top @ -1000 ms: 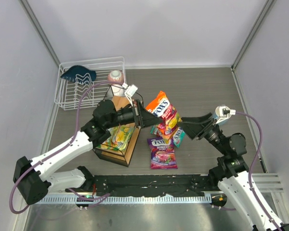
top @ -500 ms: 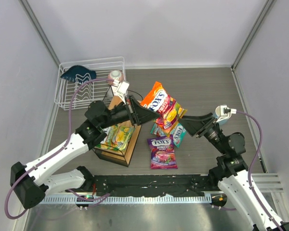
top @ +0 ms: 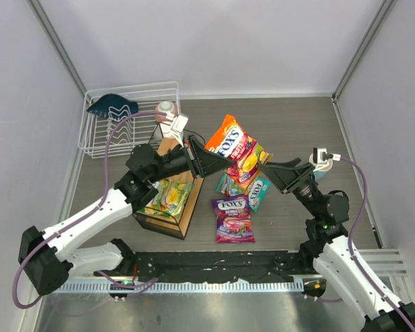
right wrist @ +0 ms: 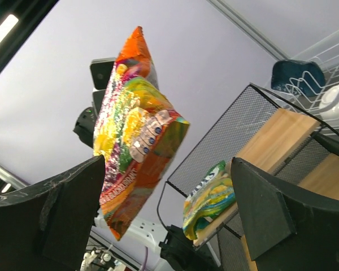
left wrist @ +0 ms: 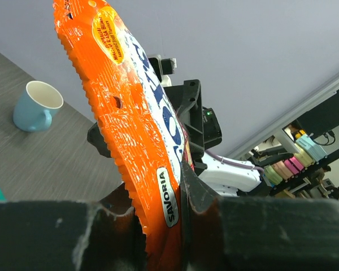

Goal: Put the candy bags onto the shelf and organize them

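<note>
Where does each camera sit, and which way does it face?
Top external: overhead behind the bases, looking down on the grey table; both arms show.
Left wrist: looks along the left gripper, shut on the glossy orange-red candy bag.
Right wrist: looks through the open right gripper at the black-wire wooden shelf.
Shared: all three show that bag.

Over by the far left corner a white wire dish rack (top: pixel 131 124) holds a dark blue thing (top: pixel 112 106), and a light blue mug (left wrist: pixel 37 105) stands upright on the grey table (top: pixel 283 124).

Grey table (top: pixel 290 131), bearing dish rack (top: pixel 133 88), shelf (top: pixel 185 216), purple bag (top: pixel 234 219), teal bag (top: pixel 257 192), blue mug (left wrist: pixel 37 105)
</note>
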